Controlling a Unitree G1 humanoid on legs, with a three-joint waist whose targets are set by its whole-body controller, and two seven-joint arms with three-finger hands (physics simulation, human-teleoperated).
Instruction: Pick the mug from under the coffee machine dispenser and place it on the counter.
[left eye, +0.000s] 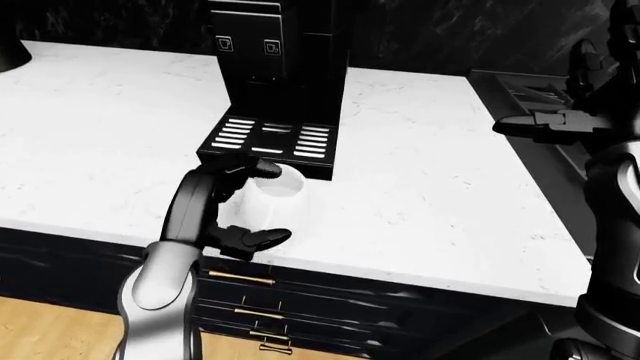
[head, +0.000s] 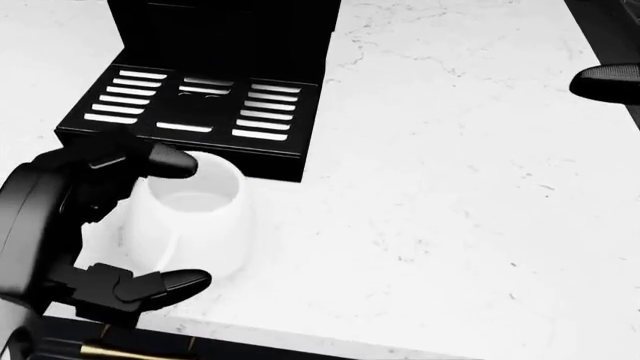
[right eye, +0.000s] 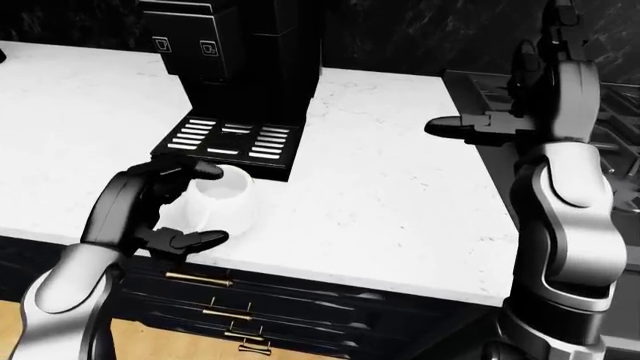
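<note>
A white mug (head: 200, 225) stands on the white counter (head: 450, 225), just below the coffee machine's slotted drip tray (head: 200, 112) in the head view. My left hand (head: 192, 223) wraps the mug from the left. Its fingers (head: 165, 161) lie over the rim's upper side and its thumb (head: 160, 285) lies against the lower side near the base. The black coffee machine (left eye: 280, 45) rises above the tray. My right hand (right eye: 450, 126) is held up, open and empty, over the counter's right part.
A dark sunken appliance (left eye: 520, 90) borders the counter on the right. The counter's edge (left eye: 400, 277) runs just below the mug. Dark drawers with brass handles (left eye: 240, 279) sit under it, above a wooden floor (left eye: 50, 330).
</note>
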